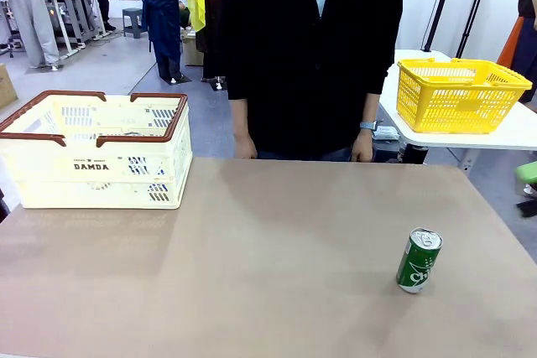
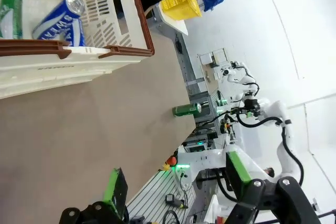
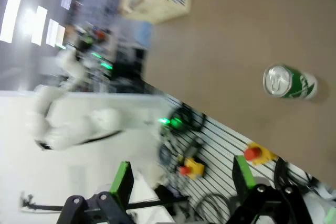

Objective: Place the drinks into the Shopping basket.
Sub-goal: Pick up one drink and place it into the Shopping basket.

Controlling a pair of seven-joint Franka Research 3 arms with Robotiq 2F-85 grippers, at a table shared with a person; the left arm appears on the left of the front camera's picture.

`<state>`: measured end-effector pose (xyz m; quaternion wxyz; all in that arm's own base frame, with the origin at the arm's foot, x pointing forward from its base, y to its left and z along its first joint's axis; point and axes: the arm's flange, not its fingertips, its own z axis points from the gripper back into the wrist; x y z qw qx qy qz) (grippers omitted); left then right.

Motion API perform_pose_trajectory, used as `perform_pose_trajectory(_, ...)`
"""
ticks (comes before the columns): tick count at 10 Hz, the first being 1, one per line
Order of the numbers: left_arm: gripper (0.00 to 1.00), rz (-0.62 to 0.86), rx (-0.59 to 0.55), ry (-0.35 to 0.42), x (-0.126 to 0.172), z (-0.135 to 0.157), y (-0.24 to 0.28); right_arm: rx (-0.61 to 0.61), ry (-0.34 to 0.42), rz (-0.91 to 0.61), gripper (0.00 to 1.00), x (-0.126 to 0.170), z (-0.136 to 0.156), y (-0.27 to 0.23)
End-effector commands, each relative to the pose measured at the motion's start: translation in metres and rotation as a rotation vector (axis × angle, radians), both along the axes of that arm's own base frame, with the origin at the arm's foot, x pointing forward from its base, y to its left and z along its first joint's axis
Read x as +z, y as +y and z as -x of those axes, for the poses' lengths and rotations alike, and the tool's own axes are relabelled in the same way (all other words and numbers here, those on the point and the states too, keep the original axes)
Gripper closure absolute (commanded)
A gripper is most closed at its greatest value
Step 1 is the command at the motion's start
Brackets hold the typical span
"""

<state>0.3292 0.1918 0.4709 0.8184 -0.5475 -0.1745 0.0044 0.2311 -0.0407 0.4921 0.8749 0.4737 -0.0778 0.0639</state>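
Front view: we note one green can standing upright on the table, lower right of the frame, well apart from the basket at middle left. A person stands behind the far edge, hands low at that edge, touching nothing. A yellow basket sits on a side table, upper right.

Left wrist view: left gripper at frame bottom, jaws wide, nothing between them. Upper left, inside the basket, we see a blue can lying tilted beside a second green can.

Right wrist view, blurred: right gripper at frame bottom, jaws wide, holding nothing. The green can on the table shows at mid right.
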Motion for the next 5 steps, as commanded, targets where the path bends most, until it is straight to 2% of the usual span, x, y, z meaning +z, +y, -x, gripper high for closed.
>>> perform_pose_trajectory(1, 0.0, -0.009, -0.014, -0.016, -0.001, 0.004, 0.001, 0.189, 0.098, 0.53, 0.0, -0.012, -0.018, 0.07)
perform_pose_trajectory(3, 0.0, -0.009, -0.014, -0.016, -0.001, 0.004, 0.001, 0.202, 0.036, 0.801, 0.0, -0.017, -0.027, 0.109)
perform_pose_trajectory(4, 0.0, -0.009, -0.014, -0.016, -0.001, 0.004, 0.001, 0.14, -0.043, 0.955, 0.0, -0.025, -0.025, 0.126)
perform_pose_trajectory(5, 0.0, -0.009, -0.014, -0.016, -0.001, 0.004, 0.001, 0.123, -0.084, 1.06, 0.0, -0.033, -0.023, 0.132)
